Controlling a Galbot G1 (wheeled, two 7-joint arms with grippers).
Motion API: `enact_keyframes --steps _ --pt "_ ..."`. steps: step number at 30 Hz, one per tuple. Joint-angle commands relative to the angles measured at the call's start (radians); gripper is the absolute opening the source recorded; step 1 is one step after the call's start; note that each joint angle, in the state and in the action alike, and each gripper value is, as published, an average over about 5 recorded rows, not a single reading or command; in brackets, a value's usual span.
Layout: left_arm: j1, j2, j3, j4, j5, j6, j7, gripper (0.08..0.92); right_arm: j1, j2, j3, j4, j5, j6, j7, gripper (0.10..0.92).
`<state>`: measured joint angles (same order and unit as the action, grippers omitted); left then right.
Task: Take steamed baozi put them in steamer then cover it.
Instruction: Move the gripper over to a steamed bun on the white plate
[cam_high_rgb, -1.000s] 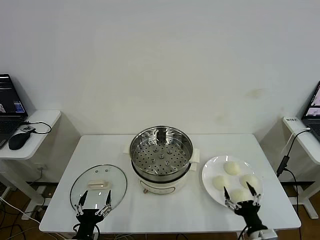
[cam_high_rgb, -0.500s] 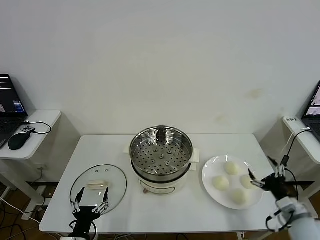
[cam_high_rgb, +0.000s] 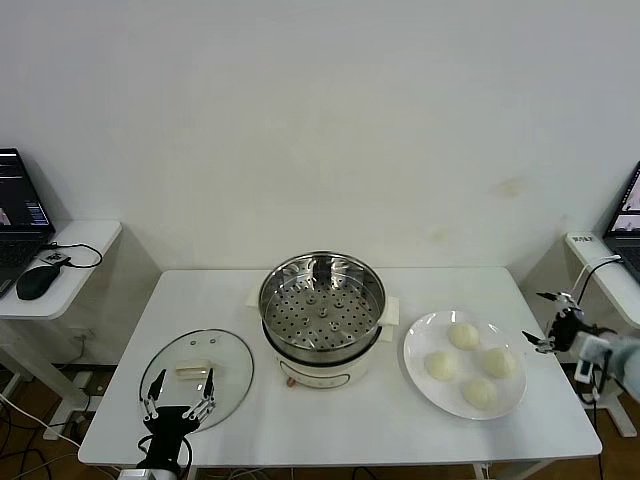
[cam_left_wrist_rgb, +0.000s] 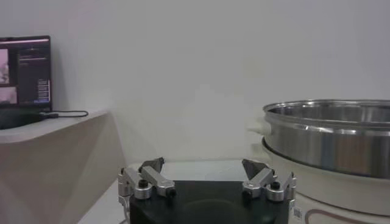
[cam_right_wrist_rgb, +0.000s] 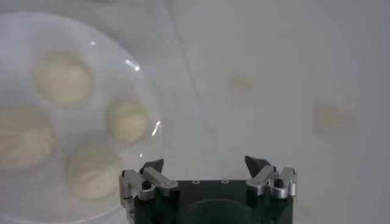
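four smooth cream-white steamed baozi (cam_high_rgb: 464, 336) lie on a white plate (cam_high_rgb: 417, 372), just beside the right gripper (cam_high_rgb: 553, 322), which hangs off the worktop (cam_high_rgb: 330, 420) edge, wide open and empty. the steamer (cam_high_rgb: 322, 298), a shiny perforated steel basket, stands empty mid-worktop. the left gripper (cam_high_rgb: 179, 409), wide open and empty, hovers at the near rim of the glass cover (cam_high_rgb: 197, 370).

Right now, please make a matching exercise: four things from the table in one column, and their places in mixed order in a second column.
Things:
1. cover
2. steamer
3. steamed baozi
4. right gripper

Places:
A. on the white plate
B. table centre
C. past the table's right edge, open
D. flat on the table, left side, near the left gripper

Pairs: 1-D, 2-B, 3-A, 4-C
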<state>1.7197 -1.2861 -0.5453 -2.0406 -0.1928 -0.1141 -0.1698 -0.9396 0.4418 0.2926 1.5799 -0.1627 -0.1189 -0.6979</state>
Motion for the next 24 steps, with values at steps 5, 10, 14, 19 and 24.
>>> enact_keyframes --steps 5,10,14,19,24 --pt "-0.016 -0.006 0.005 0.019 0.012 -0.005 -0.011 0.823 0.724 -0.036 -0.819 -0.23 0.089 -0.034 -0.246 0.823" --pt "-0.017 -0.011 0.006 0.023 0.015 -0.016 -0.011 0.823 0.769 0.007 -0.907 -0.273 0.072 -0.044 -0.262 0.823" --pt "-0.015 -0.009 0.001 0.021 0.022 -0.021 -0.009 0.823 0.784 0.046 -0.943 -0.309 0.069 -0.051 -0.258 0.823" --pt "-0.015 -0.002 -0.005 0.023 0.029 -0.023 -0.008 0.823 0.798 0.101 -0.971 -0.353 0.069 -0.046 -0.256 0.823" --pt "-0.015 0.009 -0.009 0.022 0.032 -0.022 -0.007 0.823 0.812 0.165 -0.978 -0.394 0.068 -0.047 -0.258 0.823"
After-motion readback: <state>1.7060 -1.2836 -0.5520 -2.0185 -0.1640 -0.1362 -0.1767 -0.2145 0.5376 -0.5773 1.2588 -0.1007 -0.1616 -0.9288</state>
